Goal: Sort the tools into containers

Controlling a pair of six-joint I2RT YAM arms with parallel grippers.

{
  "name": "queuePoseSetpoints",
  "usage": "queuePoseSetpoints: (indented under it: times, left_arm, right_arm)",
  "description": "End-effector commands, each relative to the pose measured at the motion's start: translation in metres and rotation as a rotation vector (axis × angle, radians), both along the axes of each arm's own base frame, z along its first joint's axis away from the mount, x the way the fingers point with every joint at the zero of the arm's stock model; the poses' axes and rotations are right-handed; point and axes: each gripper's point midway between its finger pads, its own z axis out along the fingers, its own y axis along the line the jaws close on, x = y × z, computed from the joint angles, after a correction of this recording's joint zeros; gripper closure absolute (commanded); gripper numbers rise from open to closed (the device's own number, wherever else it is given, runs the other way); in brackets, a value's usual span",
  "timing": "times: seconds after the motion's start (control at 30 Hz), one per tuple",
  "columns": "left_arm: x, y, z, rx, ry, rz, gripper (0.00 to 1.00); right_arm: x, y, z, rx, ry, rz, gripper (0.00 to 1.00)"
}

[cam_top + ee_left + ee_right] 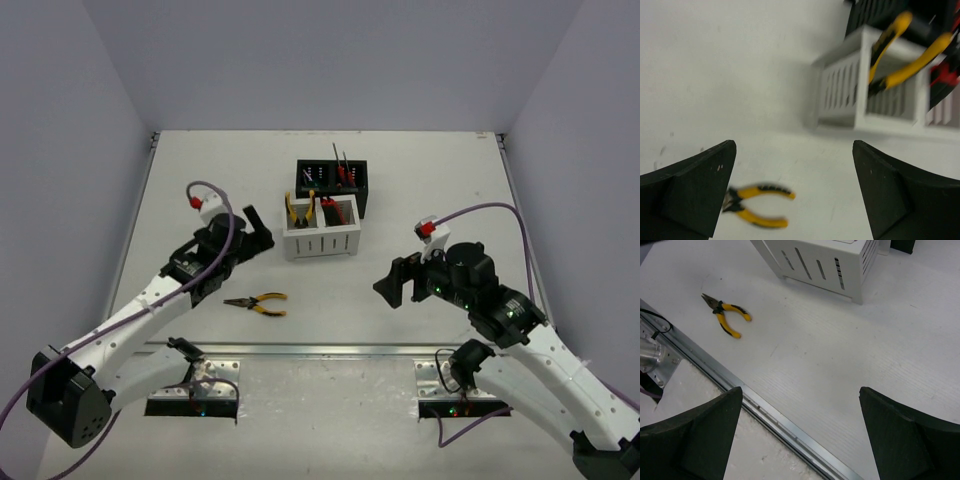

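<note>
While the left claw (pixel 794 165) and right claw (pixel 801 400) gape apart, yellow-handled pliers (pixel 258 302) lie splayed.

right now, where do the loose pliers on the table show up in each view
Top external: loose pliers left of centre, below-left of the white slotted box.
Left wrist: loose pliers at bottom left, blurred.
Right wrist: loose pliers at upper left.
Shared landmark: the white slotted box, above the pliers in every picture.
</note>
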Motion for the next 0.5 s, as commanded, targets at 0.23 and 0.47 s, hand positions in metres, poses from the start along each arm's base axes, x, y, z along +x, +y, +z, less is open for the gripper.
queuePoseSetpoints:
  times: [0.23, 0.47]
  left_arm:
    - [-0.072, -0.04, -0.076, 0.011, 0.309, -0.165, 0.0]
    - [-0.071, -0.035, -0.1, 0.168, 0.412, -0.163, 0.0]
  right_arm:
    - [-0.003, 0.003, 0.003, 0.034, -0.037, 0.024, 0.01]
    - [-0.006, 0.003, 0.0, 0.019, -0.027, 0.045, 0.01]
